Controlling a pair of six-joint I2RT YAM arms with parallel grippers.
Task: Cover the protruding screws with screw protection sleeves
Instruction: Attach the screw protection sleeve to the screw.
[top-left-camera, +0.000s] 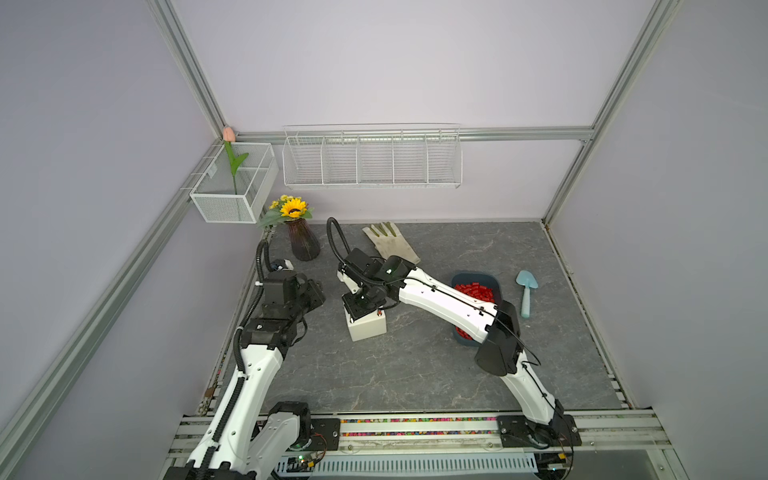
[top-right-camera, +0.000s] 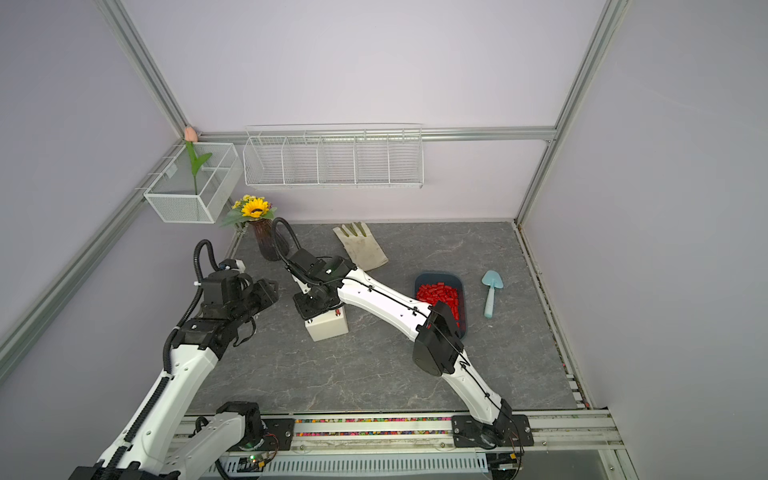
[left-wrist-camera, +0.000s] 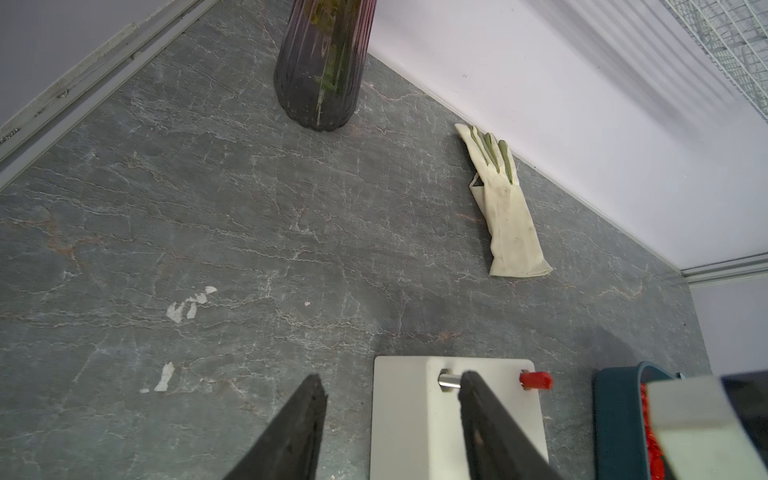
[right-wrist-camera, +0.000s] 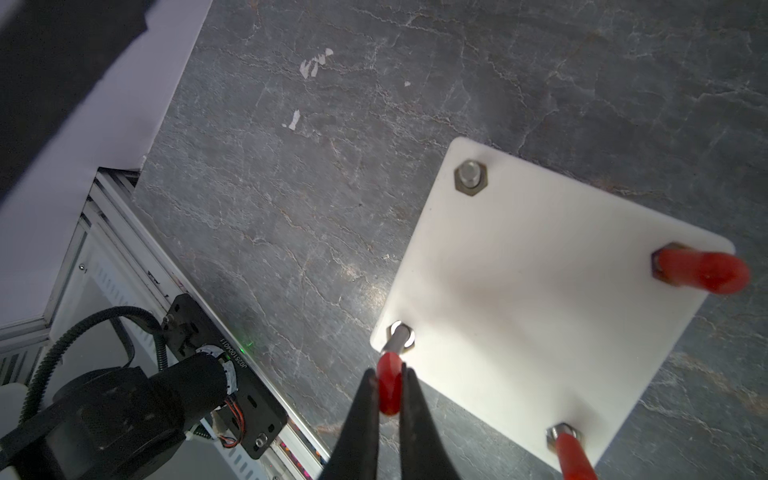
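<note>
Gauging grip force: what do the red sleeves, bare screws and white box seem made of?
The red sleeves look like glossy plastic or rubber, slightly translucent. The bare screws are shiny silver metal, with hex nuts. The white box seems smooth matte plastic, evenly opaque.

Red sleeves (right-wrist-camera: 702, 272), white box (right-wrist-camera: 540, 316), grey veined tabletop (right-wrist-camera: 332, 187)

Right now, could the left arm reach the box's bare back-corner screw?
Probably yes. The bare screw lies just ahead of the left arm, its jaws open and nothing between; the right arm, low over the box, leaves little room.
</note>
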